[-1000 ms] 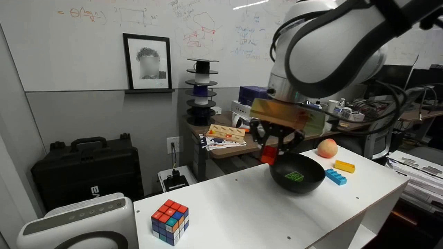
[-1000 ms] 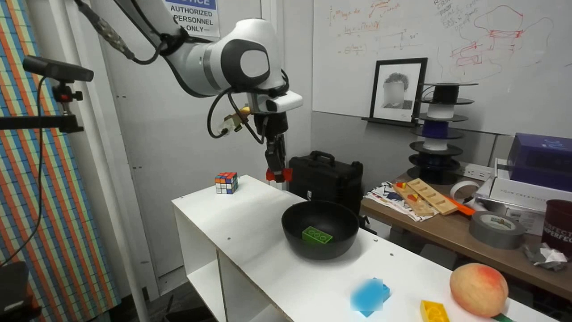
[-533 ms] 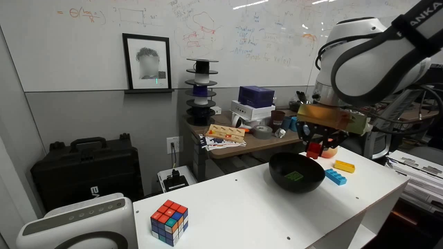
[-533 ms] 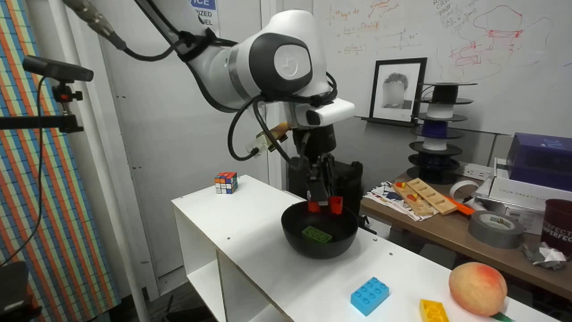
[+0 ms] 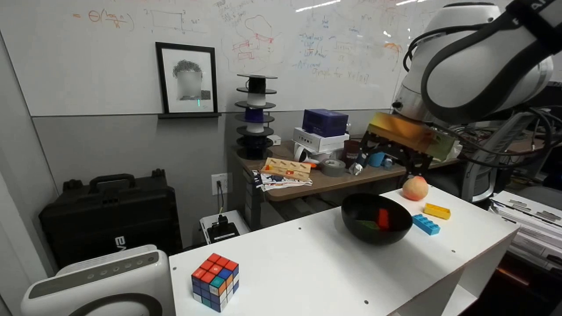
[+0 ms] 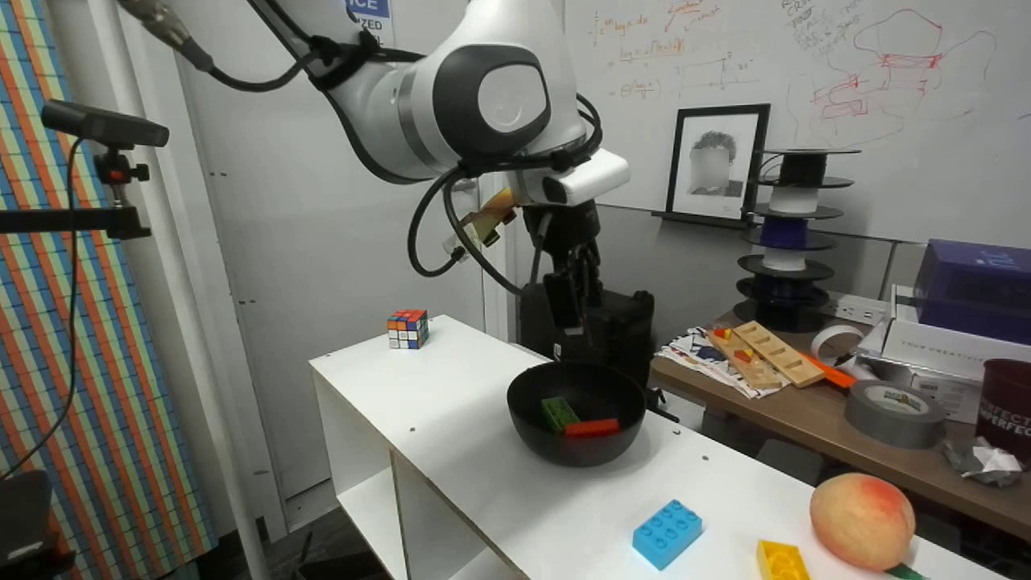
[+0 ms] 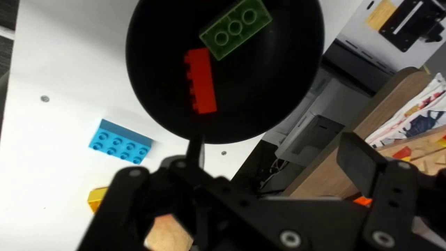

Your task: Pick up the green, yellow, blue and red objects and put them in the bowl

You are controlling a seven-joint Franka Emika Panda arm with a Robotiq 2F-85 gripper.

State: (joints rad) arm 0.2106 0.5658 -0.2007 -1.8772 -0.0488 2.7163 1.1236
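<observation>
1. Your gripper (image 7: pixel 274 153) hangs clear of the bowl (image 7: pixel 268 97), spread wide!
2. Inside that bowl, you can see the green block (image 7: pixel 236 28) and red block (image 7: pixel 204 82), close together.
3. Just outside, on the bench (image 7: pixel 45 146), there's your blue block (image 7: pixel 121 142).
4. Further along it, look: the yellow block (image 6: pixel 781 561), near the peach (image 6: pixel 862 519).

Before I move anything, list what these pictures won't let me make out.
Yellow block: cut off by the bottom edge in an exterior view; partly behind the gripper in the wrist view.
Peach: partly behind the gripper in the wrist view.
Bowl: rim partly cut off by the wrist view's top edge.
Portrait: face blurred in both exterior views.
Whiteboard writing: much of it too small or faint to read in both.
</observation>
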